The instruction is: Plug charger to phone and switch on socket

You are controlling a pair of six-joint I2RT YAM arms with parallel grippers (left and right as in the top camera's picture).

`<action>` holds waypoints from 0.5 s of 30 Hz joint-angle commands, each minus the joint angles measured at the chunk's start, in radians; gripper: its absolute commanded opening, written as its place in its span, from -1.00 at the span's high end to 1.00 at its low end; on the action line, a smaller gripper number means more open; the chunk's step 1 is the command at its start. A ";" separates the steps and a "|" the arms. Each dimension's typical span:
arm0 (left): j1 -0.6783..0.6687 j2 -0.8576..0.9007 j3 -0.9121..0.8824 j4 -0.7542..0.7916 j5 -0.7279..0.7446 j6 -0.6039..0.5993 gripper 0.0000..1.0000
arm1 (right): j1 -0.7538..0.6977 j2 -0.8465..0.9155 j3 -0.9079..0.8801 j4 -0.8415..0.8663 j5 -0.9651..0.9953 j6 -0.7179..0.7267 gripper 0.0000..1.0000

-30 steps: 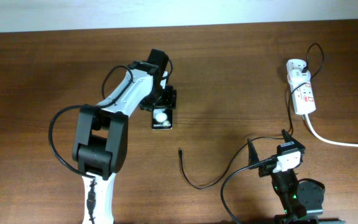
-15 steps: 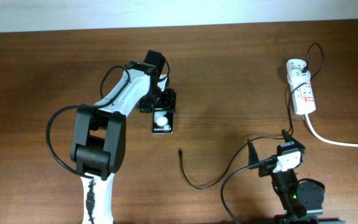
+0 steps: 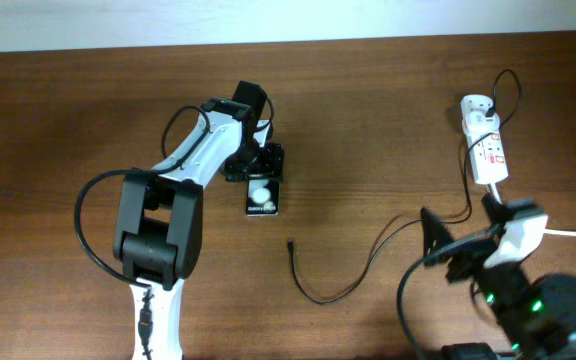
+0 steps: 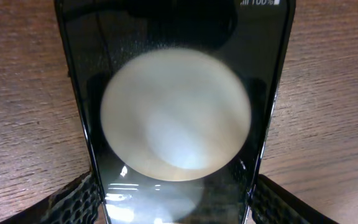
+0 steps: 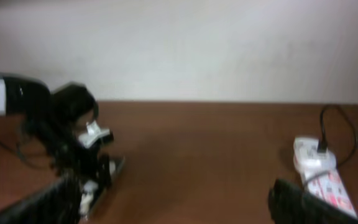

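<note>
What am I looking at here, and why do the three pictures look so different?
These are two robot arms at a wooden table, each ending in two fingers that pinch things. The wide picture is from a camera fixed above the table. The other two come from small cameras on the arms' wrists, so each looks out past its own fingers. On the table lie a black phone, a thin black charger cable with its free tip near the middle, and a white socket strip at the far right. The left fingers sit against both long edges of the phone, which fills that close-up. The right fingers are spread wide with nothing between them; that view is blurred.
</note>
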 commanded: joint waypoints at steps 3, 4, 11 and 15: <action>0.000 -0.008 -0.020 0.006 0.024 0.007 -0.51 | -0.002 0.466 0.486 -0.386 -0.056 0.008 -0.97; 0.000 -0.008 -0.020 0.006 0.024 0.007 -0.51 | -0.002 0.521 0.511 -0.385 -0.090 0.008 -0.97; -0.002 -0.008 -0.021 0.007 0.024 0.007 -0.48 | 0.000 1.027 0.518 -0.428 -0.545 0.007 -0.97; -0.001 -0.008 -0.021 0.006 0.024 0.007 -0.45 | 0.039 1.274 0.444 -0.350 -0.576 -0.049 -0.97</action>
